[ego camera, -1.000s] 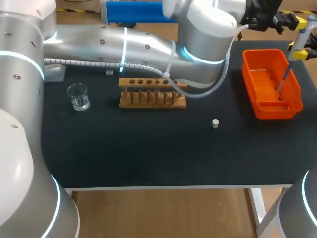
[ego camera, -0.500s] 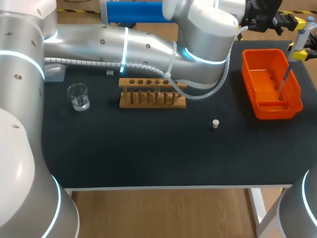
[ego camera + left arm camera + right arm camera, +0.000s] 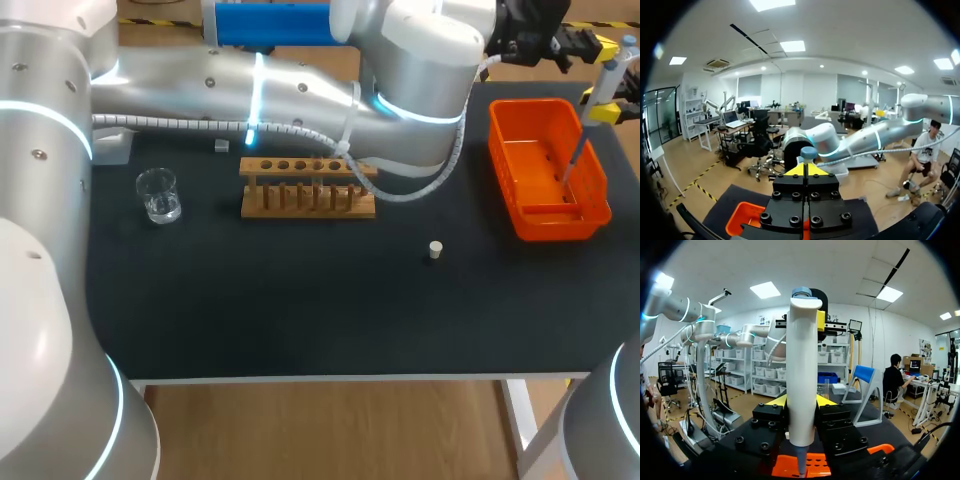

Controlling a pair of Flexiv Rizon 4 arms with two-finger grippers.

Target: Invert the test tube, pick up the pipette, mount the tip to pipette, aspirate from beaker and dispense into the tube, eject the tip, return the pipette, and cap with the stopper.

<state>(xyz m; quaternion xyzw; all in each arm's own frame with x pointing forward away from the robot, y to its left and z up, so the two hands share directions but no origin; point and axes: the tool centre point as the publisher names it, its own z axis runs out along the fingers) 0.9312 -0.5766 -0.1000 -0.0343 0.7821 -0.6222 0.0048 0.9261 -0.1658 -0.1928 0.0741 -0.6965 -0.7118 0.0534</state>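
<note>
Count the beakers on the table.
1. The beaker stands left of the rack, near the table's left edge. The left arm covers the table's back, so another may be hidden.

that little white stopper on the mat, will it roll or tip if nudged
The stopper looks small and probably light, so a nudge may well topple it. It appears to stand on end; once tipped, its round side could roll.

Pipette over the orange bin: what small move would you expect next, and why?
Probably the left hand presses down on the top of the pipette, to eject the tip. The right hand holds the pipette upright with its lower end over the orange bin, and the left hand sits right at its top.
</note>
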